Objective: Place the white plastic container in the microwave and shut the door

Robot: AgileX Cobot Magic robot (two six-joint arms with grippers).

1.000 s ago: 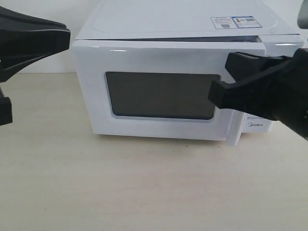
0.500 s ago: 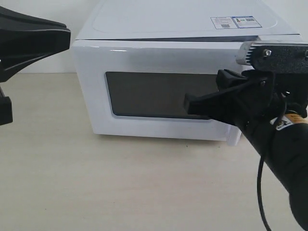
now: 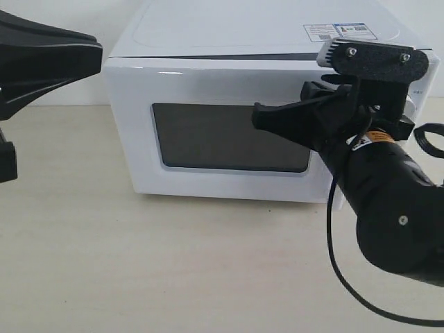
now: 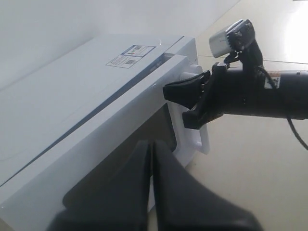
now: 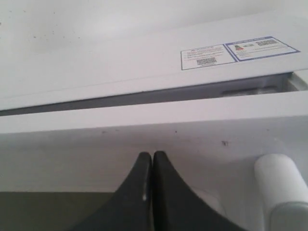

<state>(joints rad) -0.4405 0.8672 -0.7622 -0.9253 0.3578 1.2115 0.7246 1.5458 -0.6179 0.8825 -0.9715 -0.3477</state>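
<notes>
The white microwave (image 3: 229,28) stands on the table with stickers on its top. Its door (image 3: 135,139) lies almost flat against the body, with a thin dark seam along the door's top edge (image 5: 144,96). My right gripper (image 3: 258,114) (image 5: 152,155) is shut and empty, its tips at the white door face above the dark window (image 3: 229,137), near the handle (image 5: 281,178). My left gripper (image 3: 94,55) (image 4: 151,143) is shut and empty, hanging apart from the microwave at its left corner. The white plastic container is out of view.
Beige tabletop (image 3: 173,263) spreads in front of the microwave. The right arm's black body and cable (image 3: 388,208) fill the front right. A white wall stands behind. The door's bar handle (image 4: 199,139) sticks out toward the table on the right.
My right gripper has swung left and a little down across the door front, bringing its wrist into view. The door and the left gripper look unmoved.
</notes>
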